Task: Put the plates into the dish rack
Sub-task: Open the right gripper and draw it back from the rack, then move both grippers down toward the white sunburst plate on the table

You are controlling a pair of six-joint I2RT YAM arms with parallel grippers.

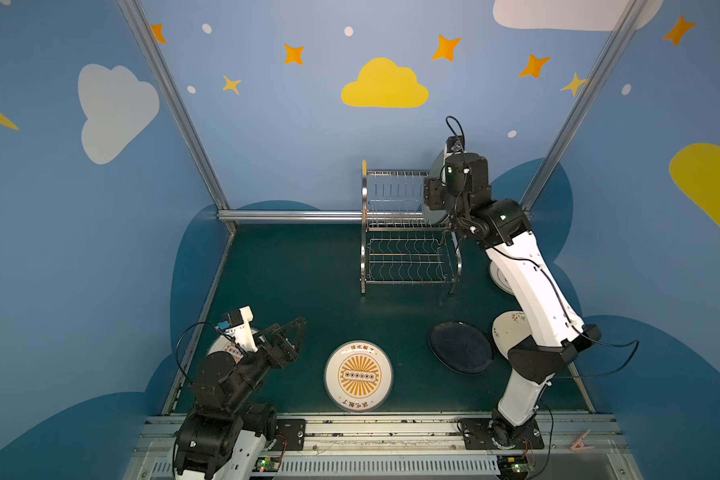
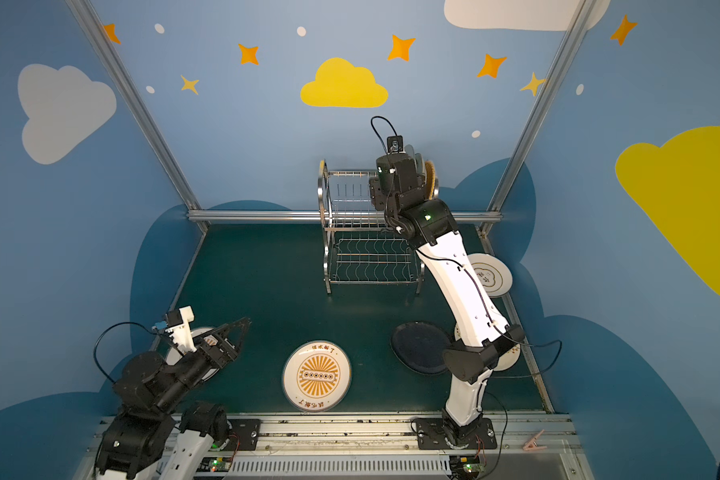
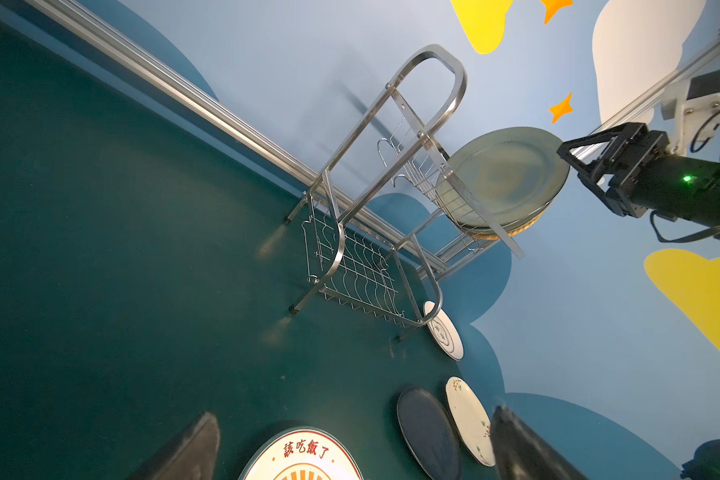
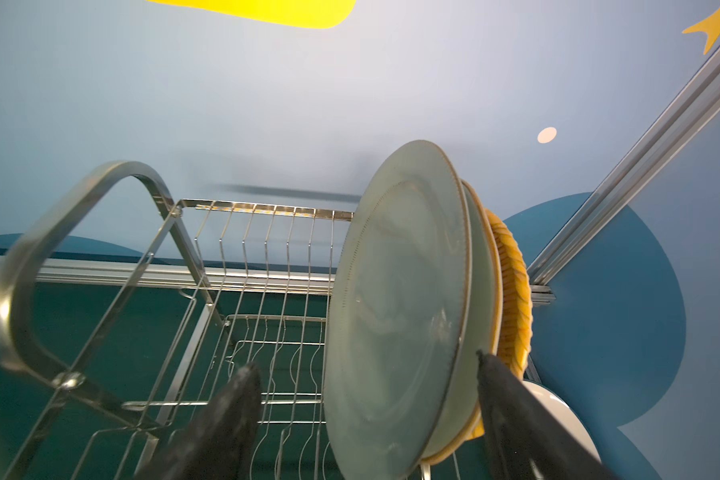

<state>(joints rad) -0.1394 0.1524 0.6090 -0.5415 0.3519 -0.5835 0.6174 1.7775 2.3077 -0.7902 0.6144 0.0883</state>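
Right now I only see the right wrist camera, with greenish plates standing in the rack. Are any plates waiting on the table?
Observer: Yes. In both top views a sunburst plate lies flat on the table, near the front edge.
Operator: Is that the only one?
Observer: No. A black plate lies flat on the table too, to the right of the sunburst one in both top views.
Operator: What's my other arm doing?
Observer: The left gripper hovers open over the front left of the table, holding nothing.
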